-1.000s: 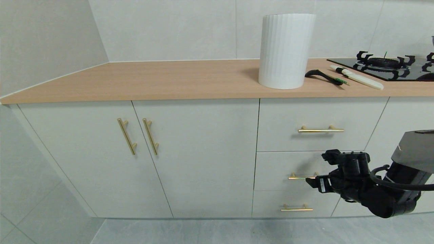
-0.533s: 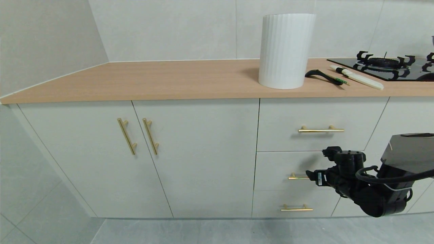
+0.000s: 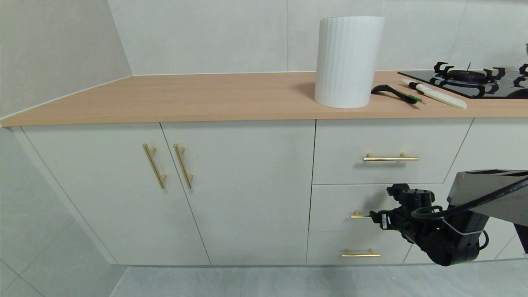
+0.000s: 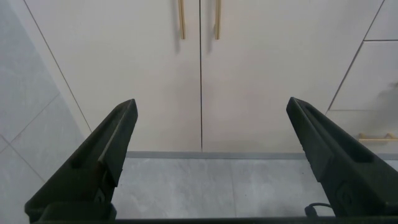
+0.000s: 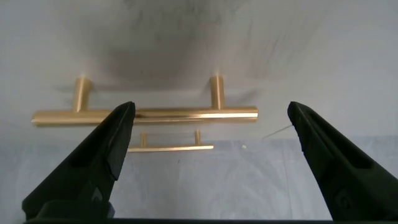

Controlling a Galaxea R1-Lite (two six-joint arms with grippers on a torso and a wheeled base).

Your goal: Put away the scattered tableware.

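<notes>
- Since the earlier frame, the right gripper (image 3: 373,216) has edged left and now sits just in front of the middle drawer handle (image 3: 359,215). Nothing else has moved.
- Far left and low, the left gripper (image 4: 211,109) hangs with its fingers wide apart and holds nothing, facing the double cabinet doors (image 4: 200,68).
- On the counter (image 3: 206,97), right of centre, a tall white ribbed container (image 3: 348,62) stands upright.
- Just right of it lie the scattered tableware: a black-handled utensil (image 3: 392,93) and a long white utensil (image 3: 437,96), near the stove (image 3: 466,78). Neither is put away.
- In the right wrist view, the right gripper (image 5: 210,115) has its fingers spread apart, with the gold handle (image 5: 146,116) between them, not yet clamped.
- By my judgement the task is at its start: the drawer is still closed, and opening it, then moving each utensil, all remain.
</notes>
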